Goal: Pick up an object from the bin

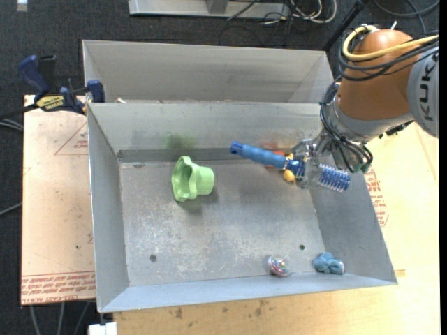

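1. Reaching in from the right, the arm (pixel 374 75) sets its pincer (pixel 304 165) at the right side of the grey bin (pixel 103 201), toward the back wall.
2. The pincer's fingers are closed around a blue brush (pixel 260 155), gripping it at the neck, where a yellow patch shows.
3. The brush's long blue handle sticks out from the pincer to the left and slightly toward the back, lying slantwise over the bin floor.
4. Its bristled blue head (pixel 334 180) sticks out on the pincer's other side, close to the right wall.
5. A light green cup (pixel 190 179) lies on its side, well apart to the left of the handle's tip.
6. Along the front wall, well apart from the pincer, sit a small many-coloured round thing (pixel 279 266) and, just to its right, a small blue toy (pixel 327 264).
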You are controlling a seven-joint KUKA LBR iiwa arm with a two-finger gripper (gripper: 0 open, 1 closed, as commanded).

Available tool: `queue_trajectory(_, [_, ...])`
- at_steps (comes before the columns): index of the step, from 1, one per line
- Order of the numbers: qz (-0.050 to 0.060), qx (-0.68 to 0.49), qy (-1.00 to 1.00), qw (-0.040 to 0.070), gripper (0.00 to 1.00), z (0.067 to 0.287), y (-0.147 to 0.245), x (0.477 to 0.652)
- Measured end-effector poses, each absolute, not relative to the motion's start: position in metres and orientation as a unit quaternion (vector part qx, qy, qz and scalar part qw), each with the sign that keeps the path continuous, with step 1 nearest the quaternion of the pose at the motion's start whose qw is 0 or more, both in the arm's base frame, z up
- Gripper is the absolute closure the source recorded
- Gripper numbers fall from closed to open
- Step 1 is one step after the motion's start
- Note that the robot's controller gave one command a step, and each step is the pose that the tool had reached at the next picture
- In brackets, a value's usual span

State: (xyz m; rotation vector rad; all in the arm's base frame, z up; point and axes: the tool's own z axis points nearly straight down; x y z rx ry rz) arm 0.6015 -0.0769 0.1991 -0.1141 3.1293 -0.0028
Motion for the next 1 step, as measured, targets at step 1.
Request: queue_trajectory(1, [-0.001, -0.147, 0.989, 0.003, 1.0, 0.2725, -0.0814, 0.5784])
